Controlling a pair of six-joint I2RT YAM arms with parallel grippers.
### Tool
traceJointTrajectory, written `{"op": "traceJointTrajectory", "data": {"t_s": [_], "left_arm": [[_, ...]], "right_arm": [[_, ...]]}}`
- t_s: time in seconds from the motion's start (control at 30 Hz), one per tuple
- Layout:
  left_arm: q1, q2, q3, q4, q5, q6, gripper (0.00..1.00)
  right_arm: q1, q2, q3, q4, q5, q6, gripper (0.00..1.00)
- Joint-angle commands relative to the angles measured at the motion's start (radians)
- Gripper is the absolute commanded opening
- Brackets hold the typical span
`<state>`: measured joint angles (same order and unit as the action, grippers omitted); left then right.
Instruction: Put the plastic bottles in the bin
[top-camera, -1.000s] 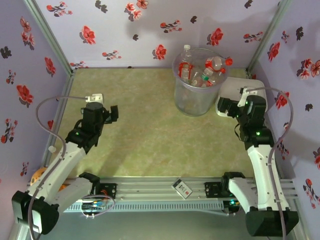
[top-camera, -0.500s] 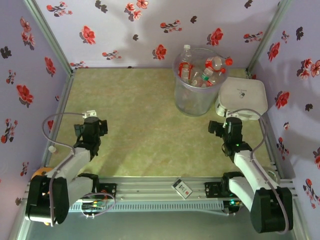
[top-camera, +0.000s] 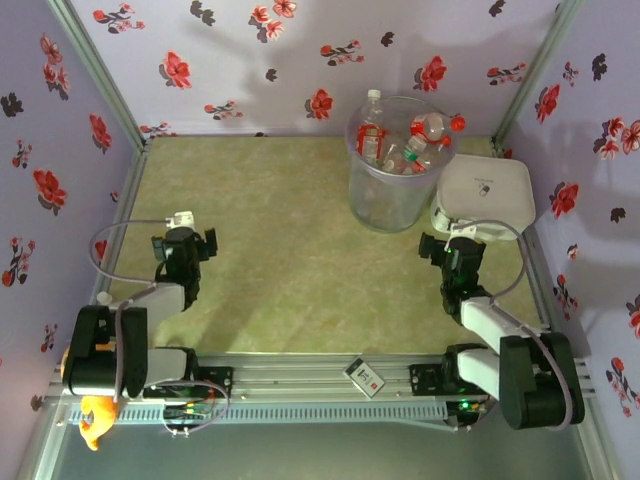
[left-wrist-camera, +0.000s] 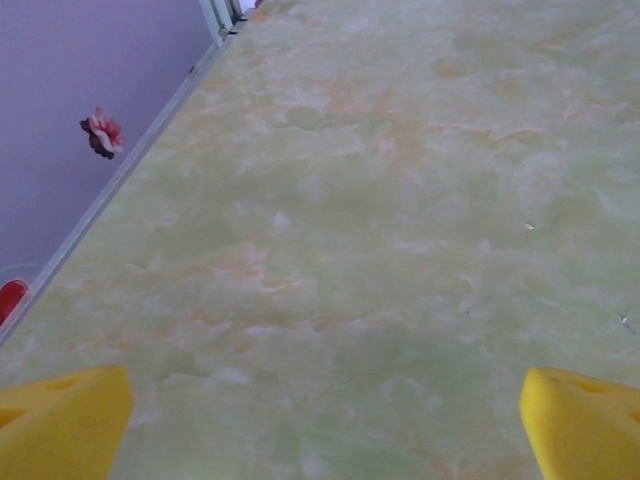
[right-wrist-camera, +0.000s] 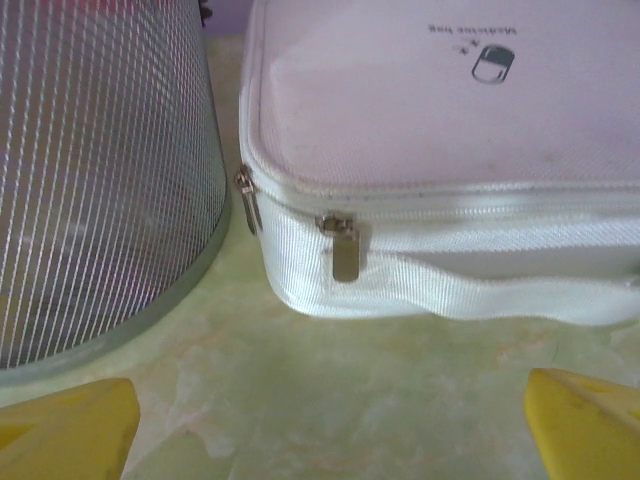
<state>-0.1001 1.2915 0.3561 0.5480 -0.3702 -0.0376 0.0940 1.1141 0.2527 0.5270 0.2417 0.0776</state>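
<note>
The right gripper sits low over the table with its yellow fingers spread wide and nothing between them. Just ahead of it and to its left stands the bin, its ribbed wall near the left finger. The plastic bottles lie inside the bin, above and beyond this gripper, and one with a white cap reaches over the rim. Directly ahead of the gripper, just beside the bin, lies a white zip case. Its zip pull hangs toward the fingers.

The left gripper is also spread wide and holds nothing. Bare table is in front of it, and the bin is far to its right.
</note>
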Motion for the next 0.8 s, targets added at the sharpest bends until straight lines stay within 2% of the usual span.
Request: {"op": "traceJointTrajectory", "data": {"t_s": [0.0, 0.17, 0.27, 0.4, 0.57, 0.63, 0.73, 0.77], "left_arm": [[0.011, 0.034, 0.024, 0.127, 0.036, 0.037, 1.0], [0.015, 0.104, 0.059, 0.17, 0.049, 0.051, 1.0], [0.02, 0.184, 0.066, 0.25, 0.067, 0.056, 1.0], [0.023, 0.206, 0.081, 0.24, 0.078, 0.054, 1.0], [0.037, 0.214, 0.08, 0.247, 0.093, 0.042, 1.0], [0.053, 0.217, 0.075, 0.252, 0.113, 0.026, 1.0], [0.086, 0.258, 0.033, 0.361, 0.19, 0.02, 1.0], [0.086, 0.248, 0.04, 0.327, 0.194, 0.015, 1.0]], "right_arm": [[0.004, 0.036, -0.009, 0.14, 0.036, -0.033, 0.99], [0.003, 0.102, 0.006, 0.207, 0.023, -0.041, 0.99], [0.002, 0.146, 0.007, 0.275, 0.021, -0.048, 0.99], [-0.002, 0.203, 0.009, 0.349, 0.01, -0.053, 0.99], [-0.008, 0.351, 0.02, 0.489, -0.005, -0.061, 0.99], [-0.008, 0.401, 0.02, 0.534, 0.005, -0.056, 0.99], [-0.008, 0.466, 0.033, 0.59, 0.021, -0.058, 0.99], [-0.008, 0.458, 0.039, 0.562, 0.022, -0.056, 0.99]]}}
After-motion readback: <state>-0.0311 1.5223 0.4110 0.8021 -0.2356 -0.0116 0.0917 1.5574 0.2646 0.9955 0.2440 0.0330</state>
